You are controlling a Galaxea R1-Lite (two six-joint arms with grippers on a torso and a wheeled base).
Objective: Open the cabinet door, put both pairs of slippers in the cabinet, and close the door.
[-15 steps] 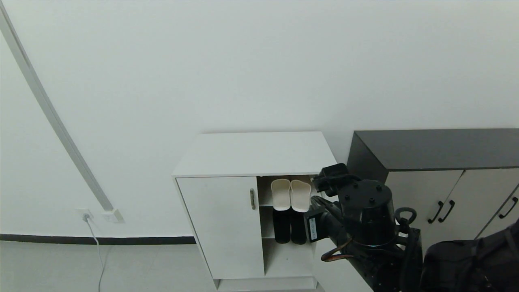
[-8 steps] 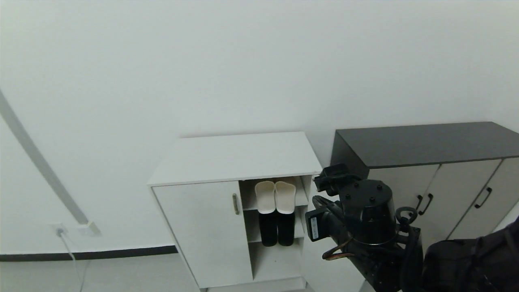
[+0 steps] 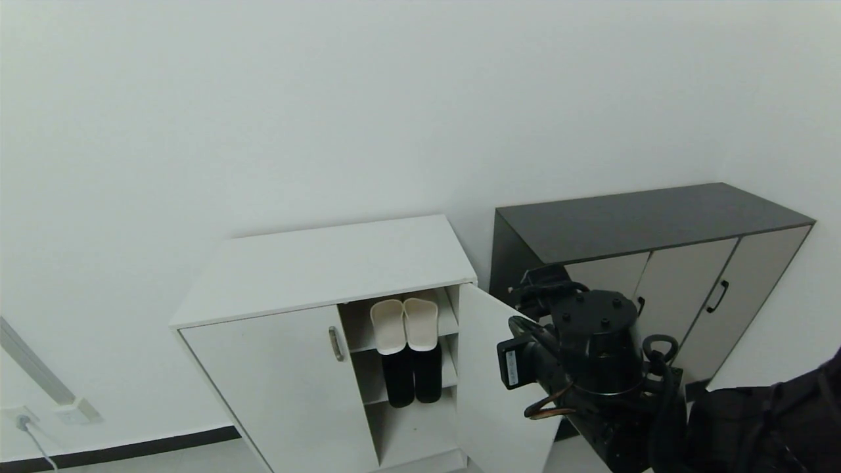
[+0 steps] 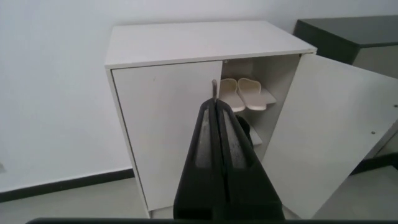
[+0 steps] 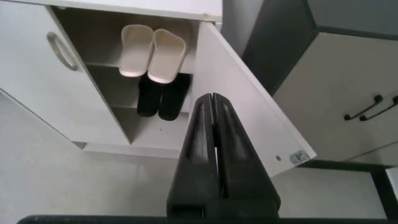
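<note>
The white cabinet (image 3: pixel 322 263) has its right door (image 3: pixel 493 374) swung open and its left door (image 3: pixel 276 387) closed. Inside, a white pair of slippers (image 3: pixel 404 325) lies on the upper shelf, with a black pair (image 3: pixel 412 374) on the shelf below. My right gripper (image 5: pixel 213 99) is shut and empty, in front of the open door (image 5: pixel 249 99), short of the white slippers (image 5: pixel 152 50) and black slippers (image 5: pixel 163 96). My left gripper (image 4: pixel 215 102) is shut and empty, held back from the cabinet (image 4: pixel 199 43) in line with the closed door's edge.
A dark-topped sideboard (image 3: pixel 644 220) with grey doors stands right of the cabinet against the white wall. The open door juts out toward my right arm (image 3: pixel 578 341). A wall socket with a cable (image 3: pixel 26 420) sits low at the far left.
The whole head view has slid left, so the camera has moved. The open door now shows its inner face. Slippers stay on their shelves.
</note>
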